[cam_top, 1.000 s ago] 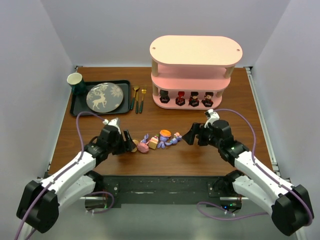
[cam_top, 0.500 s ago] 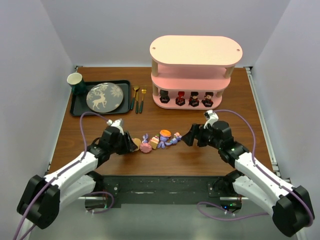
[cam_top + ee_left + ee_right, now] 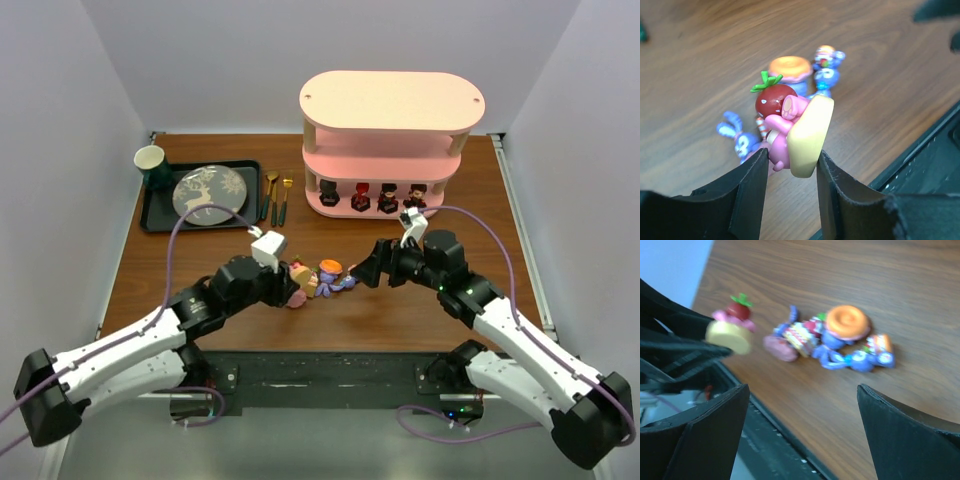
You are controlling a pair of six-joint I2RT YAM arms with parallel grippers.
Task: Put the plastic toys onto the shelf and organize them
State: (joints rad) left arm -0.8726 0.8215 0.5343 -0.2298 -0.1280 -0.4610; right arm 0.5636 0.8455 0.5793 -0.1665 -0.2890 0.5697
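Top view: high, from near edge, overlooking table [image 3: 330, 215]. Wrist views: close, opposed, sharing toys [image 3: 790, 70].

Upper left of the frame:
- Wooden table [image 3: 340, 238], brown, grain running left to right.
- Black tray [image 3: 150, 222], rectangular, on the table.
- Round grey plate [image 3: 209, 194] with a white deer motif, in the tray.
- Dark green cup [image 3: 151, 165], upright at the tray's far left corner.
- Three gold utensils [image 3: 278, 197], dark-handled, side by side just right of the tray.

Four dark toys [image 3: 360, 199] crowd the shelf's [image 3: 390, 100] bottom tier, while bare table [image 3: 330, 236] lies between shelf and toy cluster [image 3: 332, 274].
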